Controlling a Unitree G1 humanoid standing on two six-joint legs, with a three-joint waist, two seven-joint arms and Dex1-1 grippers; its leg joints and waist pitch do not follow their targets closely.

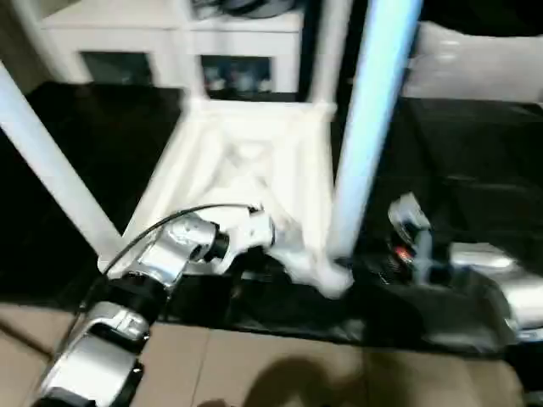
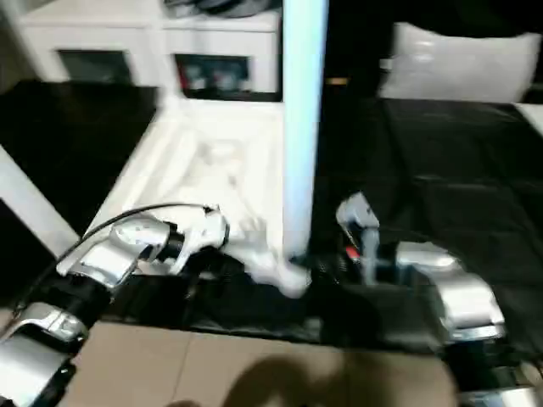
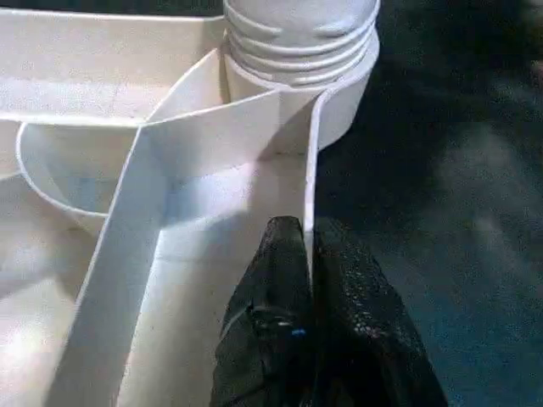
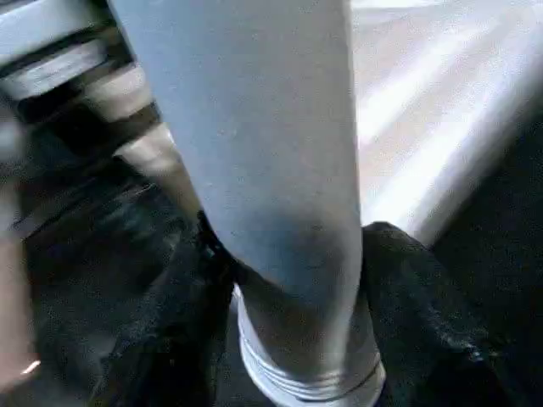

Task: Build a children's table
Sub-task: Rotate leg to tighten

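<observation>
Table top [image 1: 246, 170] lies upside down on the black mat, near leg [image 1: 369, 127] upright at its 5 o'clock corner. My left gripper [image 3: 307, 280] pinches the rim shut; my right gripper [image 4: 288, 314] closed around the leg. Probably keep it vertical while twisting.

The upright leg [image 1: 366, 127] near the right arm runs off the top edge in both head views, so its upper end cannot be seen, and another leg [image 1: 51, 165] on the left is cut by the picture's edge. What lies behind the cabinet's [image 1: 170, 34] glass doors is too blurred to tell. In the right wrist view the leg hides the gap between the two black fingers [image 4: 424, 314].
</observation>
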